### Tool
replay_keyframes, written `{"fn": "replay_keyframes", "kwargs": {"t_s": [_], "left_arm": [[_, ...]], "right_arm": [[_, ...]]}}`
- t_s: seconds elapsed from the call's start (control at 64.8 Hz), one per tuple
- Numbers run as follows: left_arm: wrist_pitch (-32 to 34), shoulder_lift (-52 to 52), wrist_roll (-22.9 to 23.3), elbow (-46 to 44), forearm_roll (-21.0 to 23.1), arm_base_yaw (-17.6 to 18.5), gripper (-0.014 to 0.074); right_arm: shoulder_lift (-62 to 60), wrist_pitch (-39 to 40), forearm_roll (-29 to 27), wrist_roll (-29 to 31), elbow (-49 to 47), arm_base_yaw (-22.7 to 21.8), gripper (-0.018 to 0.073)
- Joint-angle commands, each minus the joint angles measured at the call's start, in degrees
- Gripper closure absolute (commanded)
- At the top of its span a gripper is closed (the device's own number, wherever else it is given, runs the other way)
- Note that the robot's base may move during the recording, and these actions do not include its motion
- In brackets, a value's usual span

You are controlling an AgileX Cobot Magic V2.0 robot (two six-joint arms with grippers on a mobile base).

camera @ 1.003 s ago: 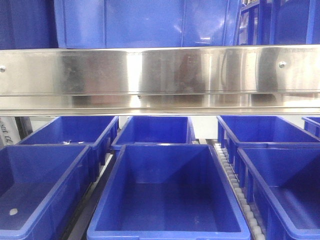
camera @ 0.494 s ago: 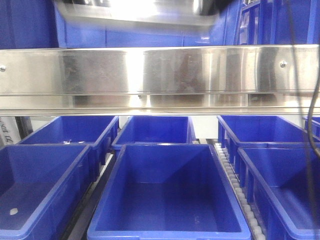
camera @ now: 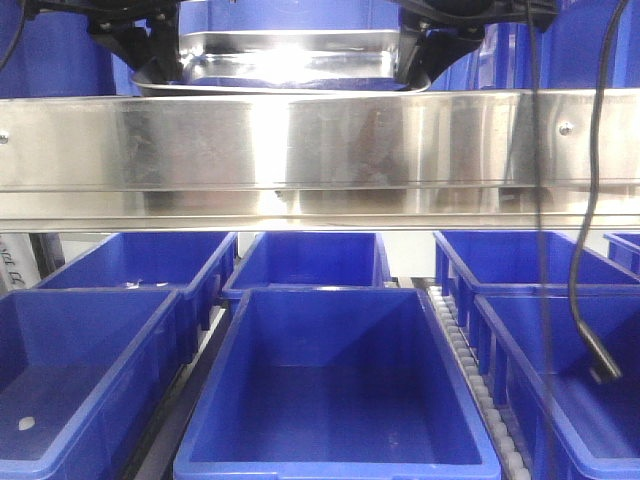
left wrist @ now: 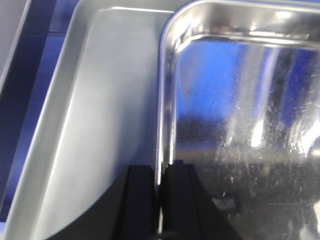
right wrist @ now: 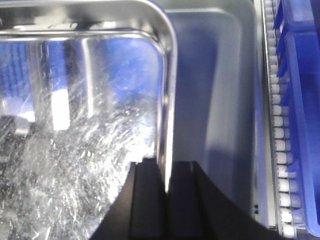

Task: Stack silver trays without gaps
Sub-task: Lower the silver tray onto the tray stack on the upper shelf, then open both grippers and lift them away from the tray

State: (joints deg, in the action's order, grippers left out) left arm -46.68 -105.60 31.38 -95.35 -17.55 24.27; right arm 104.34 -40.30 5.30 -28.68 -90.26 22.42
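Observation:
Above the shelf rail in the front view, a shiny silver tray (camera: 290,58) hangs between my two grippers. My left gripper (camera: 163,62) is at its left end and my right gripper (camera: 413,60) at its right end. The left wrist view shows the left gripper (left wrist: 161,175) shut on the thin rim of this tray (left wrist: 240,125), over a second, duller silver tray (left wrist: 110,125). In the right wrist view the right gripper (right wrist: 167,175) pinches the opposite rim of the held tray (right wrist: 75,130), and the lower tray (right wrist: 220,100) shows beyond it.
A long brushed-steel shelf rail (camera: 320,150) crosses the front view below the held tray. Several blue bins (camera: 335,390) stand under it. A roller track (right wrist: 280,150) and a blue bin (right wrist: 305,100) run along the lower tray's right side. A black cable (camera: 585,250) hangs at the right.
The shiny tray and both grippers have come down into the top of the front view, where only a blue bin showed earlier. The hanging cable has also appeared.

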Motion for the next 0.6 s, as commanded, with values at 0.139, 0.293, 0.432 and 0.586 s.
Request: {"fn": "replay_keyframes", "kwargs": {"t_s": [0.139, 0.293, 0.432, 0.586], "left_arm": [[2.5, 0.1, 0.4, -0.3, -0.9, 0.4, 0.0334], [1.4, 0.7, 2.2, -0.4, -5.0, 0.1, 0.0162], [0.5, 1.5, 3.3, -2.2, -5.7, -0.1, 0.0159], [-3.1, 3.1, 3.3, -7.3, -5.2, 0.0, 0.0344]], "right_arm": [[-0.4, 2.7, -0.6, 0.9, -1.2, -0.1, 0.0229], [-0.5, 1.5, -0.5, 0.9, -4.3, -0.6, 0.0229], [-0.5, -1.4, -0.2, 0.9, -9.0, -0.7, 0.0231], [-0.6, -8.2, -0.2, 1.6, -15.1, -0.7, 0.0398]]}}
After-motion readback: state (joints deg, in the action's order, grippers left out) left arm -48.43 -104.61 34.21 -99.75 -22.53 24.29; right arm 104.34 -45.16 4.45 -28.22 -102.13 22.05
